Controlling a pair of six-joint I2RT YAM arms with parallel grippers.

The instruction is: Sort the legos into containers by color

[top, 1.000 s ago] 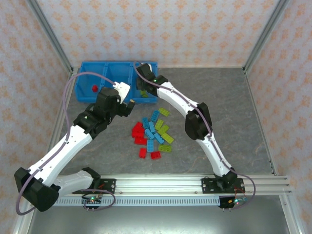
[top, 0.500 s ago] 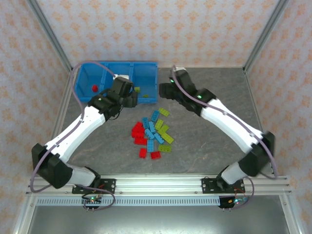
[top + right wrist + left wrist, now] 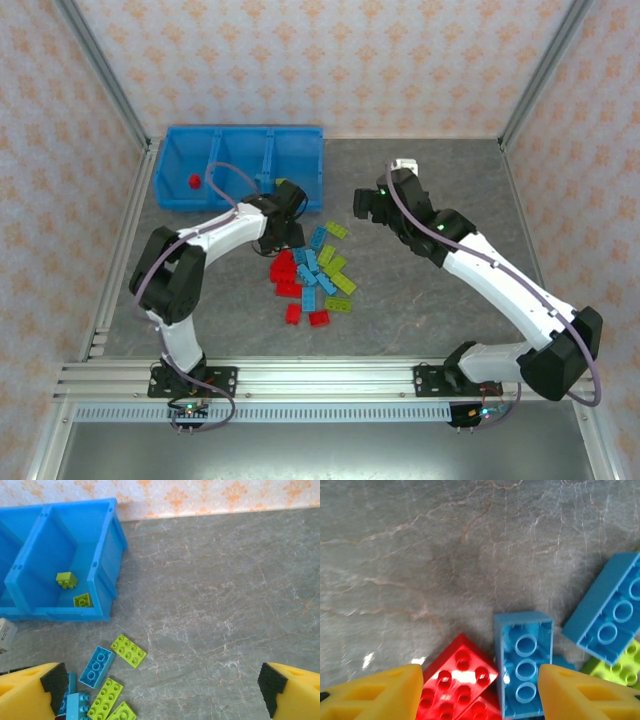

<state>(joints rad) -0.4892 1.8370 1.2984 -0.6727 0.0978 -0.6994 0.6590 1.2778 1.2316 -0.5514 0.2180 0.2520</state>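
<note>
Loose legos (image 3: 312, 275) in red, light blue and yellow-green lie in a pile mid-table. The blue bin (image 3: 240, 165) with its containers stands at the back left. A red brick (image 3: 193, 181) lies in its left compartment and two green bricks (image 3: 66, 579) in its right one. My left gripper (image 3: 290, 232) is low over the pile's upper left edge. It is open, and its yellow fingers straddle a red brick (image 3: 457, 680) and an upturned blue brick (image 3: 524, 665). My right gripper (image 3: 366, 203) hangs wide open and empty over bare table, to the right of the bin.
Patterned walls and metal posts enclose the grey table (image 3: 426, 281). A green brick (image 3: 128, 650) and a blue one (image 3: 97, 666) lie just below the bin's right end. The arms' mounting rail (image 3: 330, 378) runs along the near edge.
My left arm swung from the bin down to the pile, its jaws narrowing. My right arm pulled back from the bin toward the right, and its jaws opened wide.
</note>
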